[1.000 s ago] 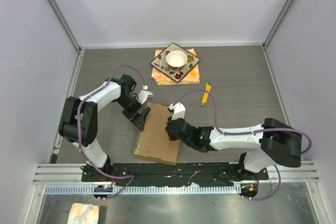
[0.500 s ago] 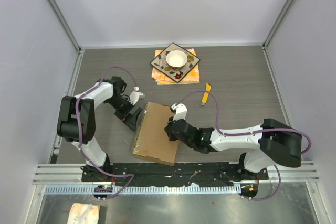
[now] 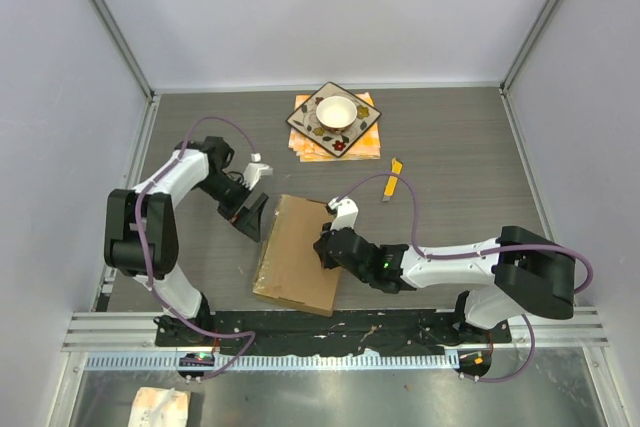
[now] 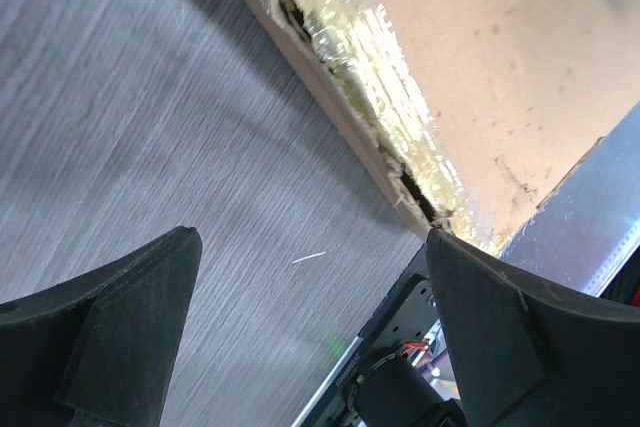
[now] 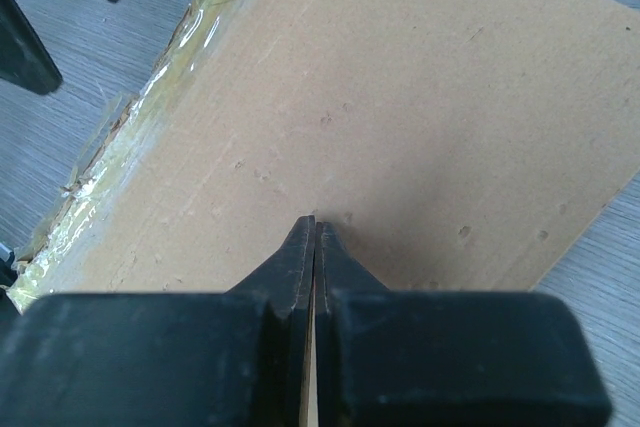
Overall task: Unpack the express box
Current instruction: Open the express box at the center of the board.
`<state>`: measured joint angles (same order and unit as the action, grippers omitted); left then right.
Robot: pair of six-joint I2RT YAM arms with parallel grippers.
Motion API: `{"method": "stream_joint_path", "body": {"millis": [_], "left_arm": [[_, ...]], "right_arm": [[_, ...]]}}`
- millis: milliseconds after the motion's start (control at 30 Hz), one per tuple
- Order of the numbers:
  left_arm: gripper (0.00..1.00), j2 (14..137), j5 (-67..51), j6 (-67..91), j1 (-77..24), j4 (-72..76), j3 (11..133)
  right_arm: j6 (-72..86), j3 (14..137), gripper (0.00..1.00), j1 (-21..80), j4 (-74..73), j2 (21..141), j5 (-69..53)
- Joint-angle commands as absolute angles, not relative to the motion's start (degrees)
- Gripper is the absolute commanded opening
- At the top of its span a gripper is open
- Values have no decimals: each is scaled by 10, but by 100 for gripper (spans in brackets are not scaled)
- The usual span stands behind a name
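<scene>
The express box [image 3: 298, 252] lies flat by the desk's near edge, midway along it. Our right fingers [image 5: 313, 247] are pinched together, tips pressing on its lid. Our left fingers [image 3: 252, 217] are spread wide and empty, just off its taped left side. We should hold that press steady and catch the torn tape [image 4: 370, 77] low, peeling along the seam.
</scene>
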<state>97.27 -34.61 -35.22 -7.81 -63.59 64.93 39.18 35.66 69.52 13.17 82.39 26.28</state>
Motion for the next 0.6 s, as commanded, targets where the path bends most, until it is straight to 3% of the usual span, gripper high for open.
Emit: {"method": "stream_joint_path", "body": {"millis": [0, 567], "left_arm": [[100, 945, -404, -368, -78, -675, 672], [100, 965, -329, -302, -118, -563, 618]], "right_arm": [[398, 339, 1, 696, 86, 835, 255], [410, 326, 1, 696, 99, 837, 253]]}}
